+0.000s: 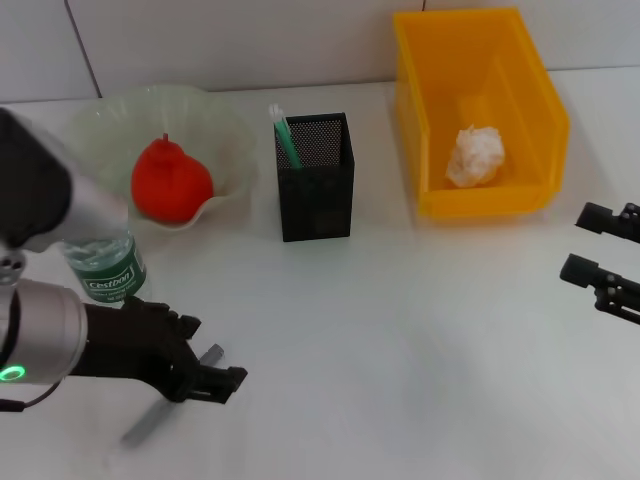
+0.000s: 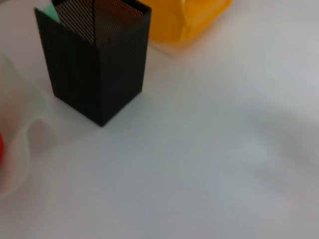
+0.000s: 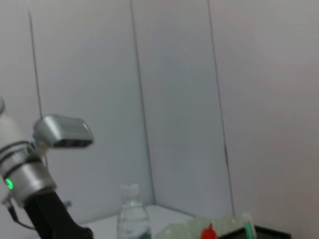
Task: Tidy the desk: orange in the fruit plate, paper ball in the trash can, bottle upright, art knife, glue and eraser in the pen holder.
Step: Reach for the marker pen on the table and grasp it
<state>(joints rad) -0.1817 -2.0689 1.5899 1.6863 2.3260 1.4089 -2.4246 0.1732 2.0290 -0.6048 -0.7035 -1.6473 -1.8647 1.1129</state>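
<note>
Art knife (image 1: 145,425): grey, flat on the table (image 1: 400,340) at 7 o'clock, partly under my left claw (image 1: 218,383).
Left claw: low over the knife; open.
Right claw (image 1: 600,245): 3 o'clock, part open, moving.
Pen holder (image 1: 315,190): 1 o'clock of the knife.
Grasp: best to pinch across the narrow body at mid-length, then lift level.

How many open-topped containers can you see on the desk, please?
3: the fruit plate at the left rear holding the orange, the pen holder in the middle, and the trash can at the right rear holding the paper ball.
</note>
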